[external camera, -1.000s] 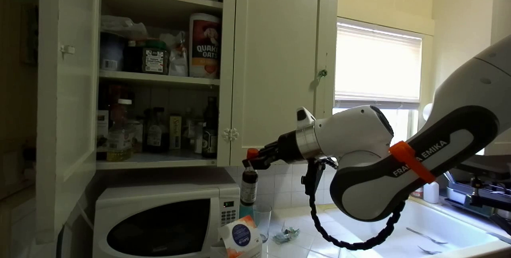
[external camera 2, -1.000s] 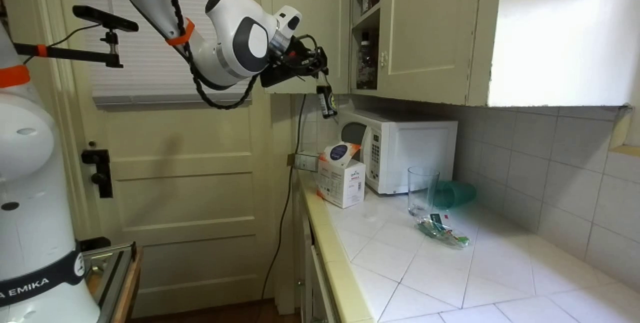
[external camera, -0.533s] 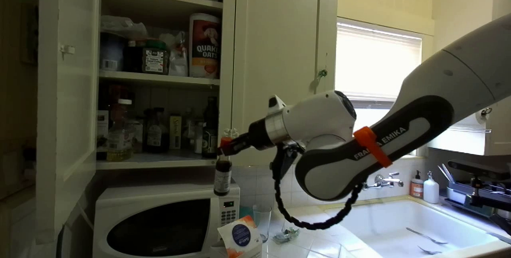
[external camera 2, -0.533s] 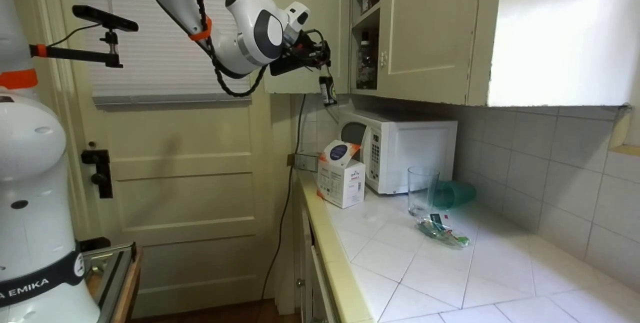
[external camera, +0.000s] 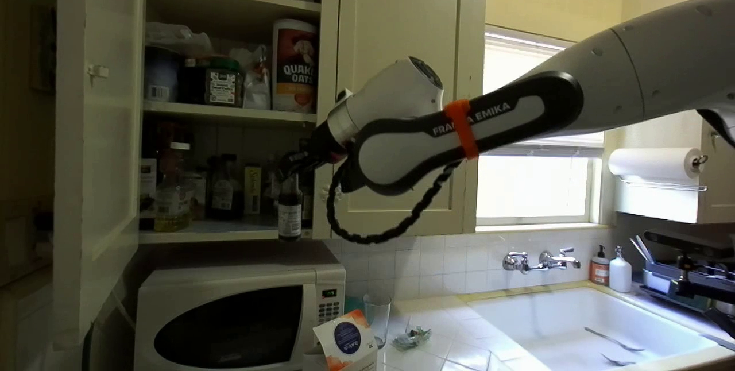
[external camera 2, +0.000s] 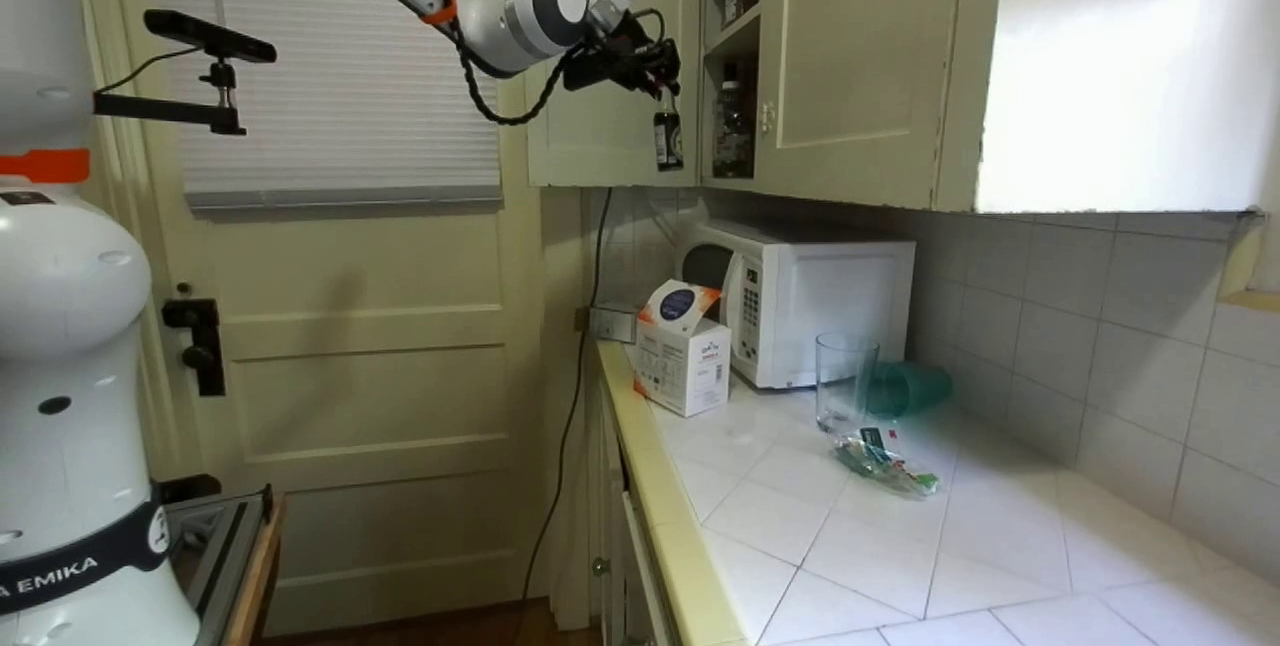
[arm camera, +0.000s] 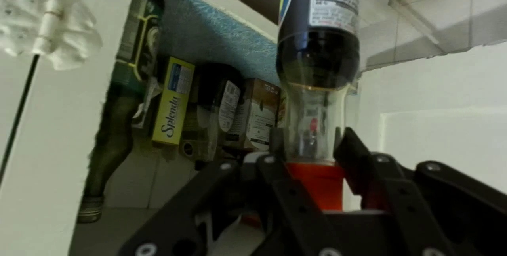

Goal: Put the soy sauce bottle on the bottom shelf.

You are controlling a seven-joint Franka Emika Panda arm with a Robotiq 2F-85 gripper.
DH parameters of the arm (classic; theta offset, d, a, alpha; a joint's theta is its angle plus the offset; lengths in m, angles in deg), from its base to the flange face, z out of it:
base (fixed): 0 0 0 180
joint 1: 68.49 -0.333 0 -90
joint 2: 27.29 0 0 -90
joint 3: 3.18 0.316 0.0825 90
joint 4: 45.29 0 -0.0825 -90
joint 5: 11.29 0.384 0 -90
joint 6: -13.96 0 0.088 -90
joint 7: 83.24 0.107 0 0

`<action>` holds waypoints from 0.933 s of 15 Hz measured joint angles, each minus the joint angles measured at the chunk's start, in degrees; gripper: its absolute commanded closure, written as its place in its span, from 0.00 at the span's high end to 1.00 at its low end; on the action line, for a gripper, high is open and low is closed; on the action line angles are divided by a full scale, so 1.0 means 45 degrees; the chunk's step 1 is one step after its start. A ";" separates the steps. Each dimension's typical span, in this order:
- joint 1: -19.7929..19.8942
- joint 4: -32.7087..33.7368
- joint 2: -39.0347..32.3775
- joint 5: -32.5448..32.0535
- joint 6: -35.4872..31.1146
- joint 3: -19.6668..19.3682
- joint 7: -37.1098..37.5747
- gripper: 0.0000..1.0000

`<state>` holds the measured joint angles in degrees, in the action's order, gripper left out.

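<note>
Before an open kitchen cupboard point(external camera: 328, 72), the gripper point(arm camera: 311, 144) is clamped on the soy sauce bottle point(arm camera: 318, 58) where its neck point(arm camera: 313, 109) meets the red cap point(arm camera: 320, 184), a hold judged suitable. The bottle hangs below the gripper; expect a rigid, smooth, base-heavy load liable to swing. The bottom shelf point(external camera: 212, 236) lies ahead.
</note>
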<state>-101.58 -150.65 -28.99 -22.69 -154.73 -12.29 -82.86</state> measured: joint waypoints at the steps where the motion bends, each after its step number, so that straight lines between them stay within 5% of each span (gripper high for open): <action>1: 0.0737 0.0770 -0.0224 0.0124 0.0635 0.0496 -0.0006 0.13; 2: 0.1123 0.1537 -0.0488 0.0155 0.1146 0.0580 -0.0006 0.13; 3: 0.1263 0.2271 -0.0799 0.0173 0.1508 0.0435 -0.0005 0.38; 6: 0.2499 0.3952 -0.1790 0.0400 0.1977 0.1394 -0.0173 0.38; 7: 0.2614 0.4178 -0.1996 0.0410 0.1982 0.1534 -0.0173 0.13; 14: 0.2652 0.4251 -0.2786 -0.0039 0.1870 0.1914 0.1110 0.13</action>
<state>-89.64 -131.52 -41.53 -22.87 -146.31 -3.67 -77.86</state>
